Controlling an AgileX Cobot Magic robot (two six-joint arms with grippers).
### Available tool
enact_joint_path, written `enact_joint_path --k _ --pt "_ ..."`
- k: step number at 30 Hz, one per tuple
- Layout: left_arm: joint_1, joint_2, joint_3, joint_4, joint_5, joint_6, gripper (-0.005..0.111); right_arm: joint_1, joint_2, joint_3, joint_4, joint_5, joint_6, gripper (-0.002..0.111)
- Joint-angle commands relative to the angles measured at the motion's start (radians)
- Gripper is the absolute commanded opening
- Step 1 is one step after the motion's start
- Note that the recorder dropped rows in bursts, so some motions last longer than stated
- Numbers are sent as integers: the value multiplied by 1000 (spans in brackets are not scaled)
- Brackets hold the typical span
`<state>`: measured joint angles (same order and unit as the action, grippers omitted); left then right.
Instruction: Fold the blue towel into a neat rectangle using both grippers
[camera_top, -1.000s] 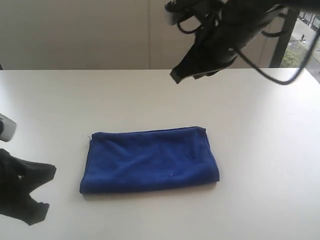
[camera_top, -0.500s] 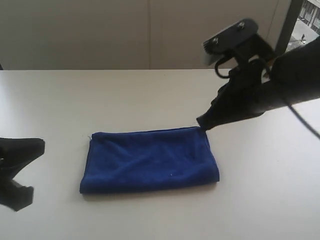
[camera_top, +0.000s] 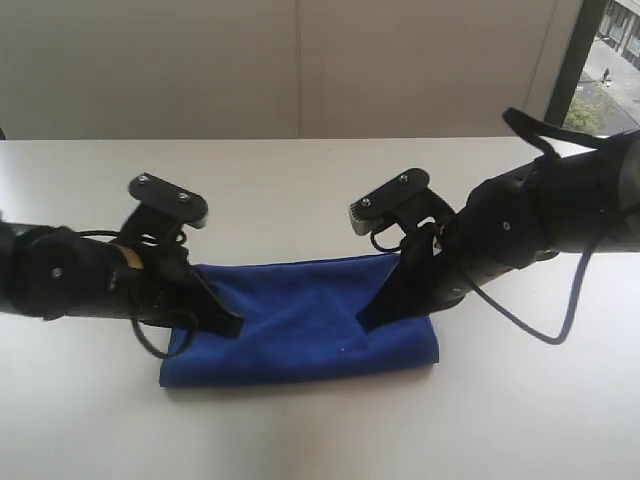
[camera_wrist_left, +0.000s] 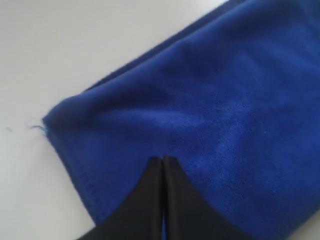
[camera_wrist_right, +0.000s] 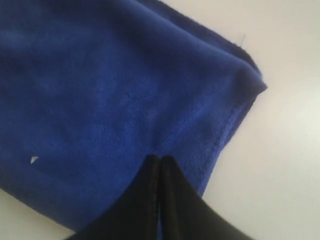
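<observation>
I can read no writing, brand or number anywhere; the tiny white fleck (camera_wrist_right: 33, 160) on the blue towel (camera_wrist_right: 100, 90), near the right gripper (camera_wrist_right: 159, 159), is illegible.

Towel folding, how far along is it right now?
Done: the towel lies on the table as a compact folded rectangle. In hand: the left hand and right hand, both shut, hold their tips above it, one near each end, pinching no cloth. Left: probably just smoothing, or one more fold; its edges look slightly uneven.
</observation>
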<state>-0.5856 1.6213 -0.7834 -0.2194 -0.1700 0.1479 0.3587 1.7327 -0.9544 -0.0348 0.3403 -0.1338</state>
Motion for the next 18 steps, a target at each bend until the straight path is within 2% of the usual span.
enact_joint_path --k 1,7,18 --pt "-5 129 -110 -7 170 39 0 0 19 10 1 36 5 0" --pt "-5 193 -117 -5 206 44 0 0 21 13 1 113 3 0" --pt "-5 200 -117 -5 262 77 0 0 89 13 -11 190 3 0"
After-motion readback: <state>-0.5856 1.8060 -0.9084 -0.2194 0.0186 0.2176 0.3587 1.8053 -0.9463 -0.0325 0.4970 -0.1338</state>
